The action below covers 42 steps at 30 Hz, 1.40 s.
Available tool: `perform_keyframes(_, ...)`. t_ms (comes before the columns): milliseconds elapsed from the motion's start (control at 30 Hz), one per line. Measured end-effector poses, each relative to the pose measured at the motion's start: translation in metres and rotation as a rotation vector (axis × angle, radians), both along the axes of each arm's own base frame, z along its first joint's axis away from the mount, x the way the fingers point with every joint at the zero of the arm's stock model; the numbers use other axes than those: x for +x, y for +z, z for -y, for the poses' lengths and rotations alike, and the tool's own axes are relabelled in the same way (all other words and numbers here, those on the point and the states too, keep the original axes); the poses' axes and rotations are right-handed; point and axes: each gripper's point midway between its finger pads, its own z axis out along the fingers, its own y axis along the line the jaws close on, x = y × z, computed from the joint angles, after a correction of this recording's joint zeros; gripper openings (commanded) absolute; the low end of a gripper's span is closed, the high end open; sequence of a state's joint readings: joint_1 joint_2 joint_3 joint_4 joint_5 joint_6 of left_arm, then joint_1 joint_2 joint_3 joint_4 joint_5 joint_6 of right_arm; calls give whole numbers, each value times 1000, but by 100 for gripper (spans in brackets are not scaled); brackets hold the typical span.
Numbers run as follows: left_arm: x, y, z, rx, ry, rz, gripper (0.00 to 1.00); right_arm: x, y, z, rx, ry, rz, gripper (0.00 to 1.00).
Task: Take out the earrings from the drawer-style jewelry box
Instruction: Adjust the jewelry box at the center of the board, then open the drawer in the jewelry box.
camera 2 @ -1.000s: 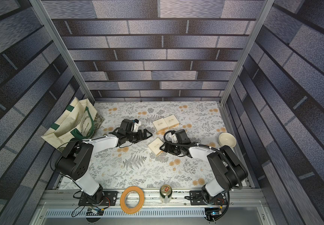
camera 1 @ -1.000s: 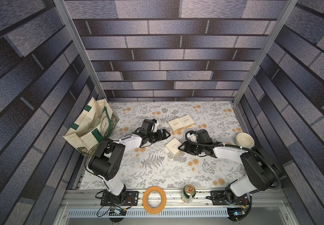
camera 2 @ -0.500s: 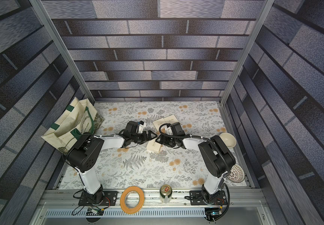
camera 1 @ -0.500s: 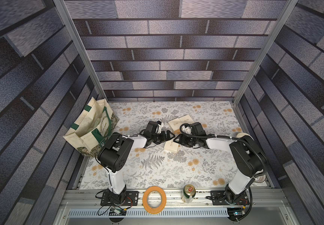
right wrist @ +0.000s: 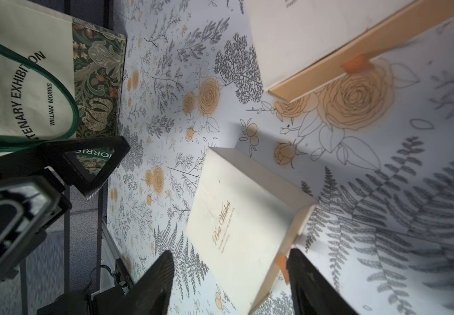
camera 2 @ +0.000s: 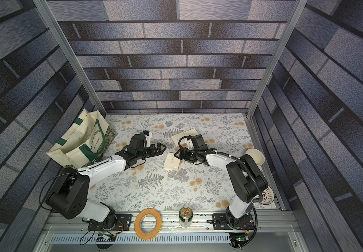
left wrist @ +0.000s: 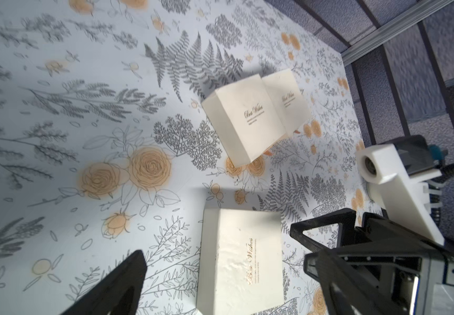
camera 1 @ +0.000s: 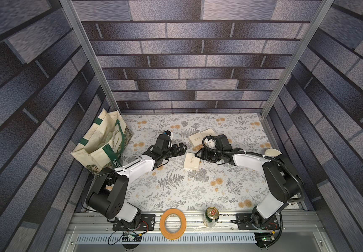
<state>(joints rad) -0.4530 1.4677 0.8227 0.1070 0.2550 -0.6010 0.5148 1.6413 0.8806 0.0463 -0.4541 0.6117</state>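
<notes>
The cream box (camera 1: 191, 161) lies between both hands; the right hand (camera 1: 198, 155), half open, faces its drawer tab (right wrist: 282, 262) closely; the left hand (camera 1: 182, 148) stands wide.

light: even overhead | shadows: soft | wrist edges: blurred, perhaps motion

Both top views look steeply down from high at the front over the whole bench (camera 1: 176, 192), while the wrist views sit low and close, facing each other, sharing the front cream box (left wrist: 239, 261).
</notes>
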Motion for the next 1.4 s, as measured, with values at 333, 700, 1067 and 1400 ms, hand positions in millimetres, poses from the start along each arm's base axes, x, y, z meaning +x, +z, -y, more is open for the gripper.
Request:
perform_keyframes(333,-2,-3,32,-22,-117,-45,42,-18,-6,26,-58,-70,-3,53)
perform_keyframes(700,-12,-38,61,-49,-230,-206,6,-21,-15,32,-67,-103,-42,42)
perform_keyframes(1067,-25,-55,65,-51,-262,-303,0,-23,-35,29,-73,-104,-103,38)
perform_keyframes(1400,-26,-74,68,-39,-267,-357,0,-18,-38,21,-42,-97,-118,34)
